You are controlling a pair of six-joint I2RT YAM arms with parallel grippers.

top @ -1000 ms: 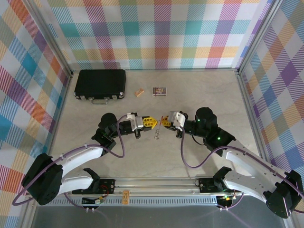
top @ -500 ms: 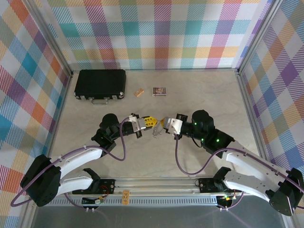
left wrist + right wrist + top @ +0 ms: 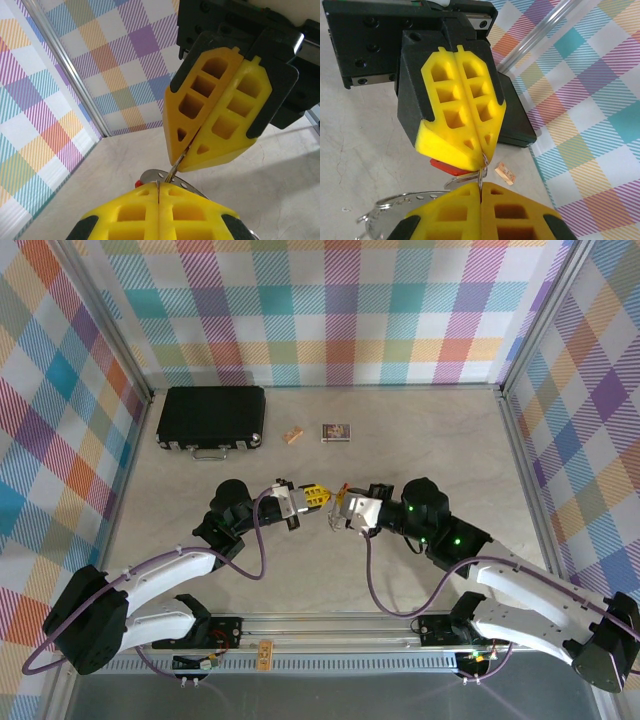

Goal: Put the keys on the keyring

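My left gripper (image 3: pixel 321 499) and right gripper (image 3: pixel 336 510) meet tip to tip above the middle of the table, both shut. In the left wrist view my left gripper (image 3: pixel 158 186) pinches a thin wire ring; a grey plate with small holes hangs beyond the fingertips. The red sleeve (image 3: pixel 445 166) sits just under the left gripper (image 3: pixel 484 153) in the right wrist view. My right gripper (image 3: pixel 481 185) is shut on a thin metal sliver, seemingly the key's end (image 3: pixel 178 162), which touches the ring. The key's red head is partly hidden.
A black case (image 3: pixel 211 417) lies at the back left. A small tan block (image 3: pixel 292 435) and a printed card (image 3: pixel 336 431) lie behind the grippers. Metal frame rails and checked walls bound the table on three sides.
My right gripper has turned while its tip stays at the left gripper's tip. The ring that hung below the gap still hangs there. The left arm has barely moved.
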